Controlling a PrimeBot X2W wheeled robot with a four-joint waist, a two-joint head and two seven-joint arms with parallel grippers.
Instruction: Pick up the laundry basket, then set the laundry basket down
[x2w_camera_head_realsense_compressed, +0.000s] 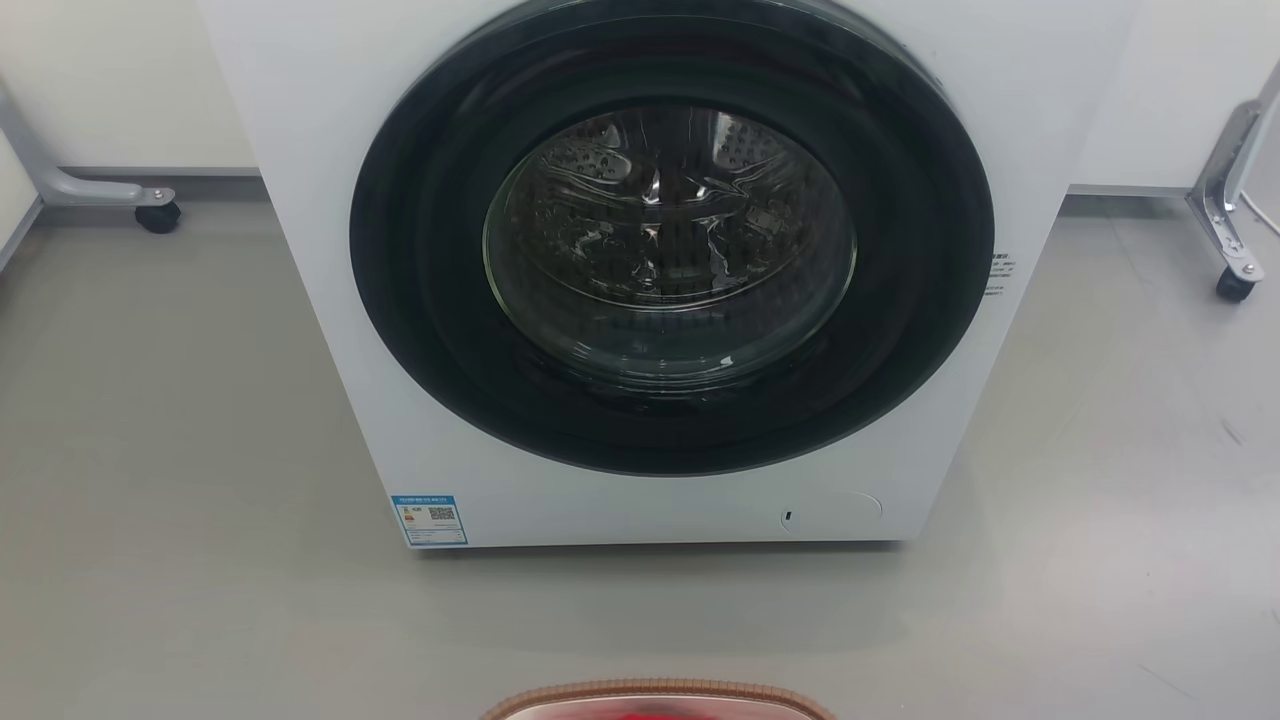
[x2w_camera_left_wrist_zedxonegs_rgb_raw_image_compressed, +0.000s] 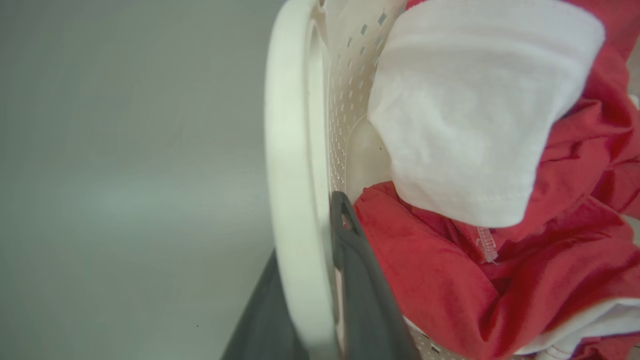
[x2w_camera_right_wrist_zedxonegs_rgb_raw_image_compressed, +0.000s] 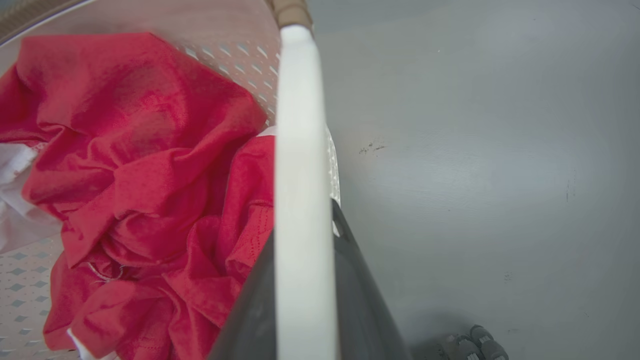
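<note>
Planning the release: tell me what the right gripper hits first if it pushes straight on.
Probably the brown rim of the laundry basket, where the white handle clamped in the right gripper ends.

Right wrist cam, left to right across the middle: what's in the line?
white cloth → red garment → white handle of the laundry basket, with the right gripper straddling it → grey floor
</note>
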